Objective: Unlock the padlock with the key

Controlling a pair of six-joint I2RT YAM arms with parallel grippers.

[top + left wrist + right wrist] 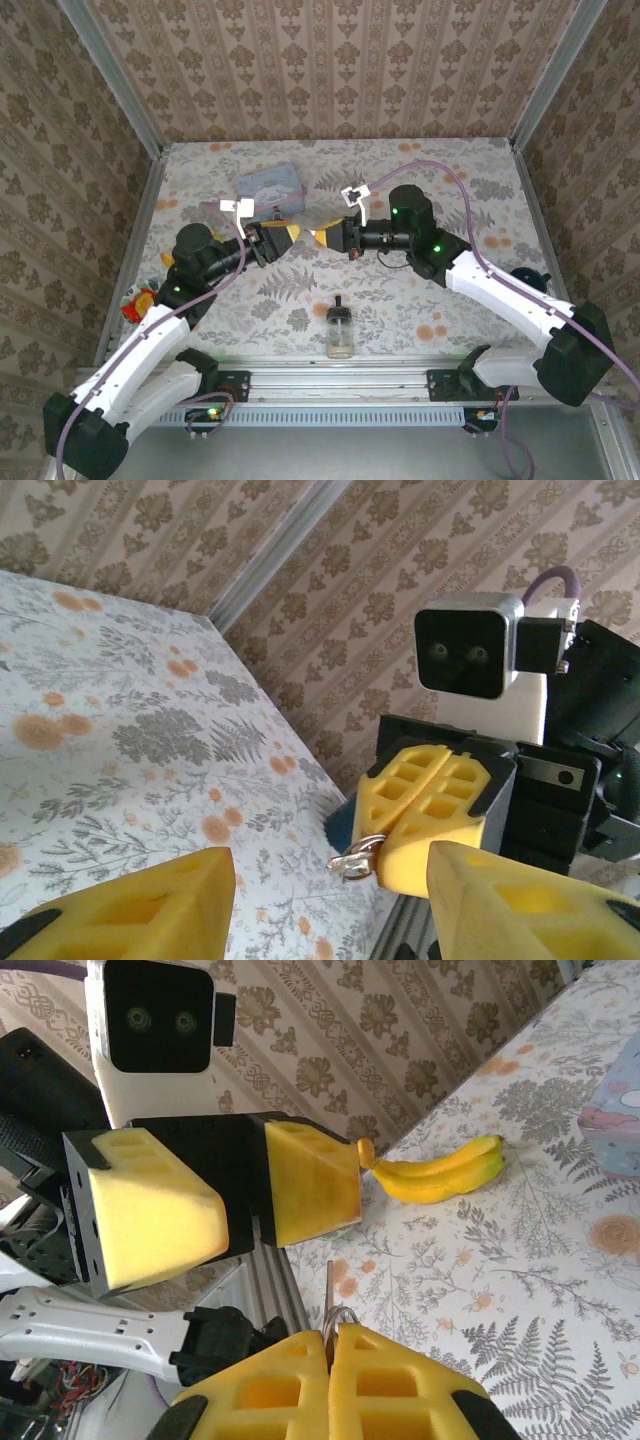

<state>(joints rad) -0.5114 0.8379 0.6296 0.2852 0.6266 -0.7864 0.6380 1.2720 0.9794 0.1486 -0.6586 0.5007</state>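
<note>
Both grippers hang face to face above the middle of the table. My right gripper is shut on a small silver key with a wire ring. The ring and a thin blade stick out past its yellow fingertips toward the left arm. My left gripper is partly open. Its fingers are spread just in front of the key with nothing between them. The key tip sits near the gap, touching neither finger. The padlock hangs on the front edge of the pale blue tin.
A pale blue tin lies at the back left of the table. A small glass bottle with a black cap stands near the front edge. A banana lies by the left wall, with colourful items nearby.
</note>
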